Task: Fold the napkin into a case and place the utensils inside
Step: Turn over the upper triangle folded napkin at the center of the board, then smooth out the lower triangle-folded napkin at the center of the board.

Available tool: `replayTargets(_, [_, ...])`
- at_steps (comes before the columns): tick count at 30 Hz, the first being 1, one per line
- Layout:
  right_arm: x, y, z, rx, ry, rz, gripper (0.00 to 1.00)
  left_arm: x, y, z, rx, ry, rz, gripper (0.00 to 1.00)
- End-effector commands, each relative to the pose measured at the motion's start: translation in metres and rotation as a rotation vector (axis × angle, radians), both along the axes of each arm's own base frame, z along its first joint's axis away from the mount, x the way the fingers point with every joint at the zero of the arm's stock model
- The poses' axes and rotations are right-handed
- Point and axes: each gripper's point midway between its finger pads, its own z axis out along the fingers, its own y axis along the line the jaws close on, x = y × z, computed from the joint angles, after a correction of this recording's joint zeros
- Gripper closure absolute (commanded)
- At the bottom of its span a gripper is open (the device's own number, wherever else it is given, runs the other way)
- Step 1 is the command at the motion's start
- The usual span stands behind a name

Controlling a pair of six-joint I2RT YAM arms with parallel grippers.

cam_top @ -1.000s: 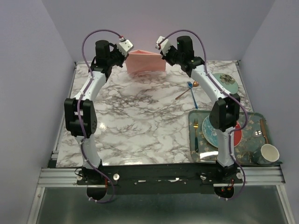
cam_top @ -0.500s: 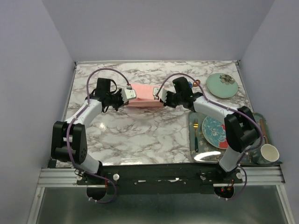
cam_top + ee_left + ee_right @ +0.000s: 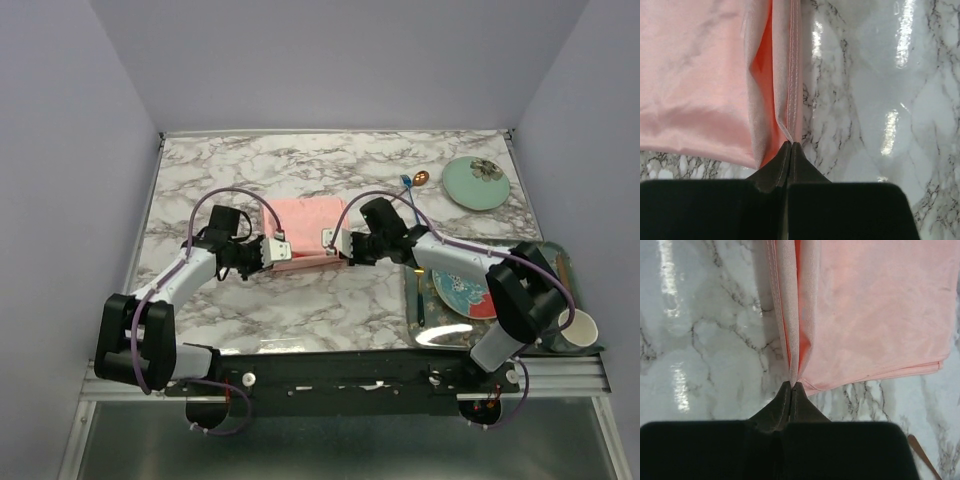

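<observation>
Napkin (image 3: 310, 222) lowered and drawn nearward onto bench (image 3: 240, 175); near corners pinched by both jaws, fold held taut.

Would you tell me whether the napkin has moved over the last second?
Yes. The napkin has moved toward the robot: it was beyond the green plate and now lies nearer than it.

L tool (image 3: 791, 146) pinched shut on pink napkin (image 3: 695, 80) hem, over marble table (image 3: 880, 90).
</observation>
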Motion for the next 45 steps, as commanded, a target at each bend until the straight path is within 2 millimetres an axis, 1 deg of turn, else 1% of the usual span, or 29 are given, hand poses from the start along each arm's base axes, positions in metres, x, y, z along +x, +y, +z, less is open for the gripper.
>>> replayTargets(1, [-0.038, -0.003, 0.002, -0.015, 0.032, 0.105, 0.73, -0.024, 0.001, -0.004, 0.044, -0.015, -0.084, 0.84])
replayTargets(2, [-0.05, -0.006, -0.002, -0.011, 0.059, 0.128, 0.58, -0.03, 0.001, -0.006, 0.046, -0.004, -0.101, 0.7])
replayTargets(3, [-0.056, -0.006, -0.001, -0.005, 0.059, 0.145, 0.47, -0.035, 0.002, -0.005, 0.047, 0.001, -0.118, 0.48])
replayTargets(4, [-0.06, -0.007, 0.002, 0.004, 0.057, 0.156, 0.37, -0.046, 0.003, -0.002, 0.051, 0.022, -0.132, 0.42])
replayTargets(5, [-0.063, -0.008, 0.01, 0.019, 0.048, 0.16, 0.35, -0.051, 0.004, 0.003, 0.05, 0.021, -0.142, 0.38])
replayTargets(6, [-0.065, -0.009, 0.014, 0.024, 0.055, 0.148, 0.34, -0.057, 0.003, 0.008, 0.039, 0.027, -0.149, 0.3])
replayTargets(7, [-0.066, -0.011, 0.018, 0.023, 0.061, 0.139, 0.32, -0.068, 0.005, 0.016, 0.038, 0.035, -0.152, 0.29])
replayTargets(8, [-0.07, -0.016, 0.022, 0.012, 0.081, 0.124, 0.32, -0.071, 0.004, 0.022, 0.026, 0.045, -0.132, 0.29])
replayTargets(9, [-0.066, -0.017, 0.031, 0.017, 0.093, 0.073, 0.32, -0.071, 0.004, 0.028, 0.012, 0.044, -0.106, 0.3])
replayTargets(10, [-0.067, -0.019, 0.034, 0.021, 0.106, 0.059, 0.34, -0.067, 0.004, 0.037, 0.003, 0.015, -0.075, 0.32])
replayTargets(11, [-0.068, -0.022, 0.036, 0.022, 0.126, 0.038, 0.36, -0.065, 0.004, 0.04, -0.004, 0.017, -0.044, 0.34])
replayTargets(12, [-0.063, -0.024, 0.038, 0.035, 0.154, -0.009, 0.38, -0.063, 0.005, 0.039, -0.01, 0.039, -0.004, 0.41])
replayTargets(14, [-0.057, -0.025, 0.038, 0.04, 0.207, -0.068, 0.45, -0.051, 0.005, 0.037, -0.011, 0.055, 0.04, 0.5])
replayTargets(15, [-0.053, -0.027, 0.026, 0.034, 0.295, -0.127, 0.47, -0.047, 0.003, 0.035, -0.026, 0.091, 0.081, 0.59])
replayTargets(16, [-0.042, -0.02, 0.037, 0.059, 0.31, -0.151, 0.52, -0.036, 0.001, 0.031, -0.03, 0.107, 0.108, 0.64])
replayTargets(18, [-0.037, -0.018, 0.035, 0.064, 0.428, -0.226, 0.55, -0.022, -0.002, 0.033, -0.043, 0.128, 0.144, 0.72])
replayTargets(19, [-0.028, -0.011, 0.036, 0.071, 0.464, -0.252, 0.57, -0.016, -0.004, 0.025, -0.046, 0.176, 0.169, 0.78])
replayTargets(20, [-0.025, -0.01, 0.035, 0.076, 0.501, -0.282, 0.58, -0.007, -0.006, 0.029, -0.053, 0.177, 0.184, 0.8])
replayTargets(21, [-0.023, -0.007, 0.036, 0.093, 0.549, -0.318, 0.59, -0.003, -0.006, 0.027, -0.05, 0.193, 0.199, 0.82])
replayTargets(22, [-0.02, -0.005, 0.036, 0.099, 0.569, -0.331, 0.6, -0.002, -0.006, 0.018, -0.038, 0.228, 0.21, 0.83])
replayTargets(24, [-0.018, 0.003, 0.033, 0.108, 0.63, -0.358, 0.6, 0.003, -0.004, 0.013, -0.018, 0.23, 0.217, 0.84])
replayTargets(27, [-0.02, 0.005, 0.018, 0.07, 0.729, -0.413, 0.61, 0.003, -0.001, 0.001, 0.02, 0.236, 0.211, 0.84])
replayTargets(29, [-0.023, 0.004, 0.009, 0.049, 0.769, -0.441, 0.62, 0.003, -0.001, -0.008, 0.042, 0.245, 0.2, 0.84])
replayTargets(30, [-0.025, 0.003, -0.001, 0.029, 0.795, -0.458, 0.62, 0.003, 0.001, -0.012, 0.057, 0.245, 0.201, 0.83])
replayTargets(32, [-0.027, 0.002, -0.009, 0.012, 0.827, -0.491, 0.62, 0.001, 0.0, -0.021, 0.084, 0.251, 0.183, 0.83])
replayTargets(34, [-0.03, -0.001, -0.023, -0.018, 0.862, -0.517, 0.63, 0.0, 0.001, -0.03, 0.124, 0.254, 0.167, 0.83])
replayTargets(38, [-0.042, -0.01, -0.038, -0.088, 0.91, -0.536, 0.66, -0.011, 0.005, -0.044, 0.184, 0.284, 0.136, 0.84])
replayTargets(42, [-0.05, -0.013, -0.027, -0.08, 0.926, -0.527, 0.68, -0.024, 0.012, -0.051, 0.235, 0.289, 0.091, 0.85])
replayTargets(45, [-0.047, -0.013, -0.011, -0.045, 0.933, -0.543, 0.67, -0.028, 0.013, -0.048, 0.238, 0.272, 0.074, 0.85])
